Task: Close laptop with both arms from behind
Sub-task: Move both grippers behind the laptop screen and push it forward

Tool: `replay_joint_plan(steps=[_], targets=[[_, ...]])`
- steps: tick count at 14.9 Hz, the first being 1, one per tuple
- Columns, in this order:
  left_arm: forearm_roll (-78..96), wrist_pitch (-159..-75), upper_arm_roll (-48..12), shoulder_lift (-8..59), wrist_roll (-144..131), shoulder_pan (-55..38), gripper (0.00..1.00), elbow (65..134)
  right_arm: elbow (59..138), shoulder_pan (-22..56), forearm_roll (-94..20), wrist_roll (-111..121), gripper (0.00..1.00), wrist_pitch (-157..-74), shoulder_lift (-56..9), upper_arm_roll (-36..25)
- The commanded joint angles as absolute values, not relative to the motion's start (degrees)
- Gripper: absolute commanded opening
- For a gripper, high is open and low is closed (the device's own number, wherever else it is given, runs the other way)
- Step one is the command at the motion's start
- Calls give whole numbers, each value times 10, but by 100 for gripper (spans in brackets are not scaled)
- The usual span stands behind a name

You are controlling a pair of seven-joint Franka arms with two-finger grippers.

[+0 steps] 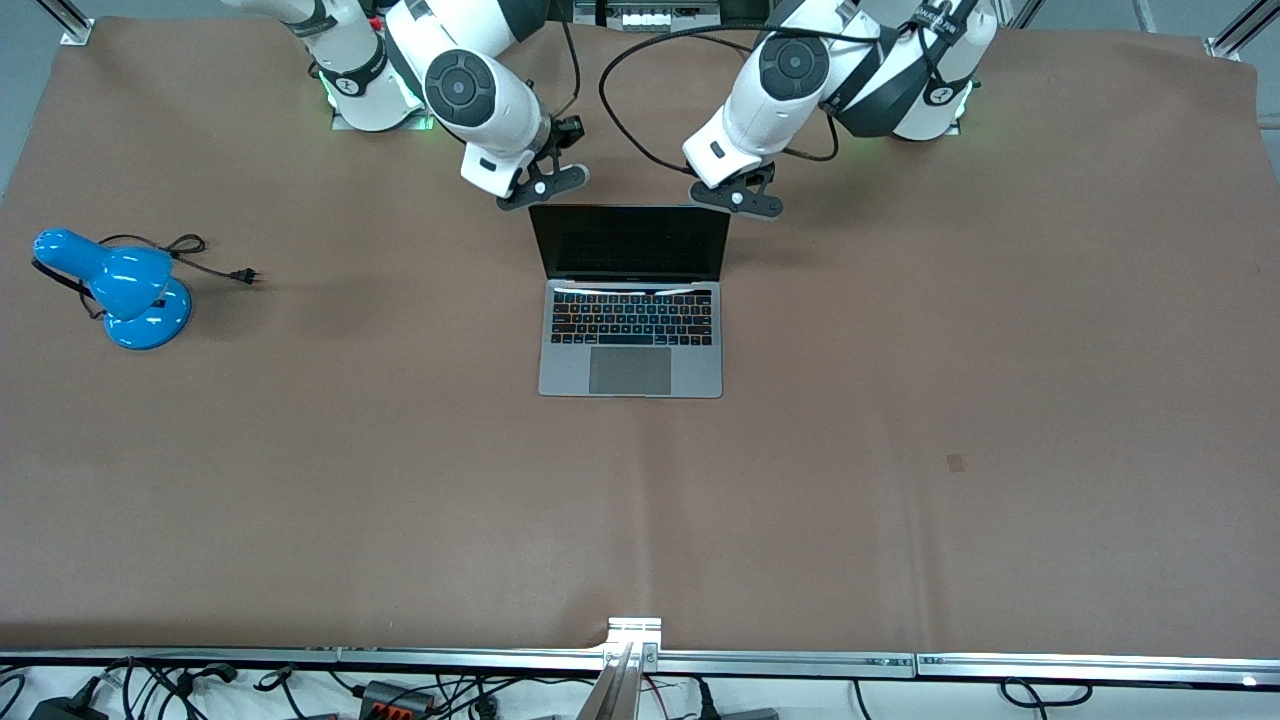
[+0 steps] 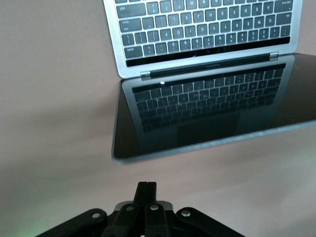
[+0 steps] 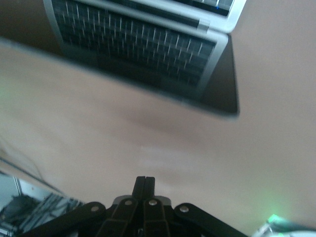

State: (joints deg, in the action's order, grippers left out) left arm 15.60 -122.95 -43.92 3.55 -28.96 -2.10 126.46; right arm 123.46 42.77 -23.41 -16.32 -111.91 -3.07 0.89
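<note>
The silver-grey laptop (image 1: 630,330) stands open in the middle of the table, its dark screen (image 1: 630,243) upright and facing the front camera. The left gripper (image 1: 738,199) hovers by the screen's top corner at the left arm's end, fingers shut and empty. The right gripper (image 1: 541,187) hovers by the top corner at the right arm's end, fingers shut and empty. In the left wrist view the shut fingers (image 2: 146,190) point at the screen's top edge (image 2: 197,145), which mirrors the keys. In the right wrist view the shut fingers (image 3: 144,185) point toward the screen (image 3: 148,59).
A blue desk lamp (image 1: 120,290) with a black cord and plug (image 1: 245,274) lies toward the right arm's end of the table. The brown table cover (image 1: 900,400) spreads around the laptop. A metal rail (image 1: 640,660) runs along the table's near edge.
</note>
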Motion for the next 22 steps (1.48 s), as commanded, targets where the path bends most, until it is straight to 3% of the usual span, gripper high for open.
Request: replay_joint_plan(steps=[1, 5, 12, 16, 22], targets=[[138, -1243, -439, 61, -294, -19, 0, 1249, 1238, 425, -243, -163, 0, -1171, -41, 1], [114, -1243, -438, 97, -295, -5, 0, 1212, 1235, 397, -242, -161, 0, -1226, -37, -4], [11, -1243, -406, 226, -339, -6, 0, 1090, 1234, 372, -234, -160, 0, -1299, -54, -5], [-26, -1242, -389, 300, -339, -8, 0, 1021, 1228, 371, -227, -159, 0, -1369, -102, -5], [-70, -1239, -370, 401, -338, -23, 0, 941, 1145, 355, -220, -159, 0, -1407, -206, -6]])
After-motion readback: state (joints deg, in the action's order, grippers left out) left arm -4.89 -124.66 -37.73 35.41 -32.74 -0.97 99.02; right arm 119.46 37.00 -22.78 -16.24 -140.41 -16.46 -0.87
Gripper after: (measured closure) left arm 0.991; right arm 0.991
